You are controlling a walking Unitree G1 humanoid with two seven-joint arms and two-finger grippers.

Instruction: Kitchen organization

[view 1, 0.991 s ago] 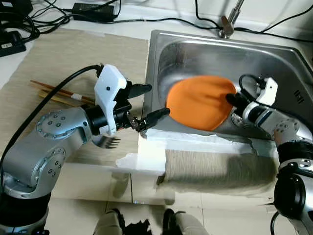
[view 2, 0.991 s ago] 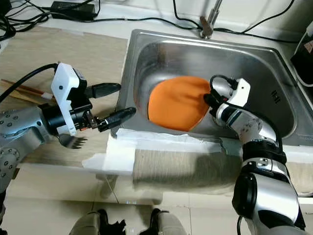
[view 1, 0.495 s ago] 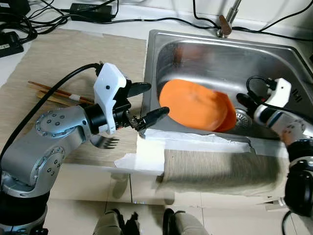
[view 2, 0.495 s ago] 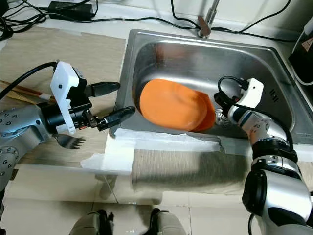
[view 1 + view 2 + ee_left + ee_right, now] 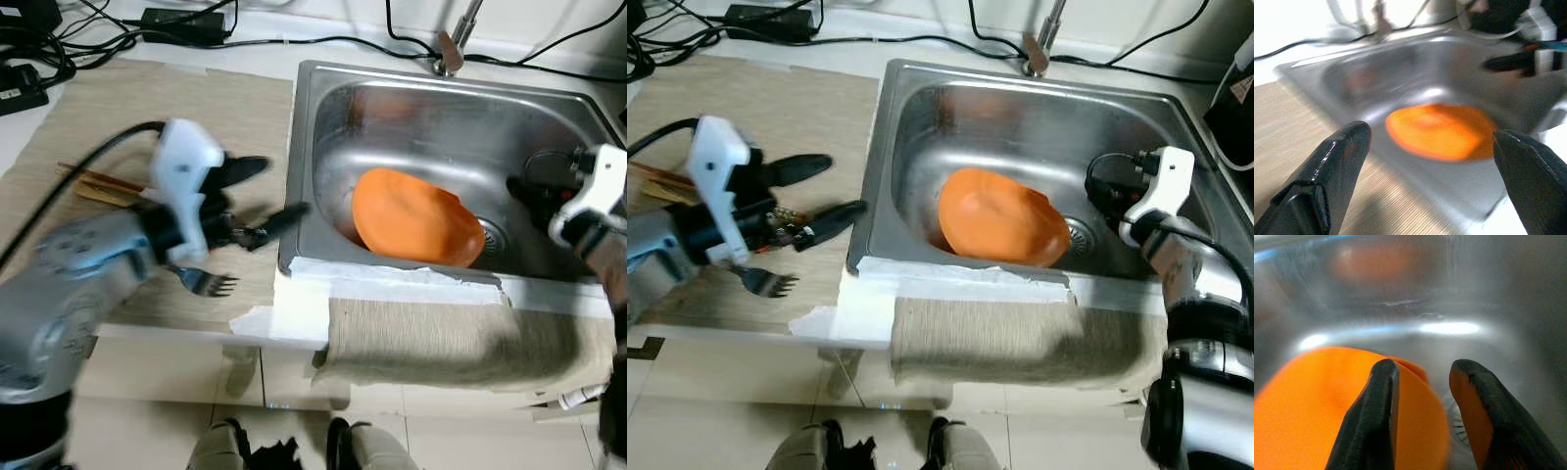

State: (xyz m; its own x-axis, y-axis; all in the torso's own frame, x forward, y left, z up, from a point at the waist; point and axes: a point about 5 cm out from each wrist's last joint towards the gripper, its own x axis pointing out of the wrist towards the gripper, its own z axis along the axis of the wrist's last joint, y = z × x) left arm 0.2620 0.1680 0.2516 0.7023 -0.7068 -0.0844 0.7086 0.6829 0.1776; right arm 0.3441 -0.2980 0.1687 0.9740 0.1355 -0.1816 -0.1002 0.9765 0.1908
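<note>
An orange plate [image 5: 415, 216] lies tilted in the sink [image 5: 446, 98], near its front wall. The right claw [image 5: 1422, 377], released, hangs beside the plate's rim. The left claw [image 5: 828, 191], blurred, gapes outside the sink's left edge above the desk [image 5: 127, 117].

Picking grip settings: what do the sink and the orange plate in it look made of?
The sink looks like brushed stainless steel: silver-grey, with soft glare streaks. The orange plate looks like matte plastic or melamine: uniform colour, dull sheen, though glazed ceramic cannot be ruled out.
</note>
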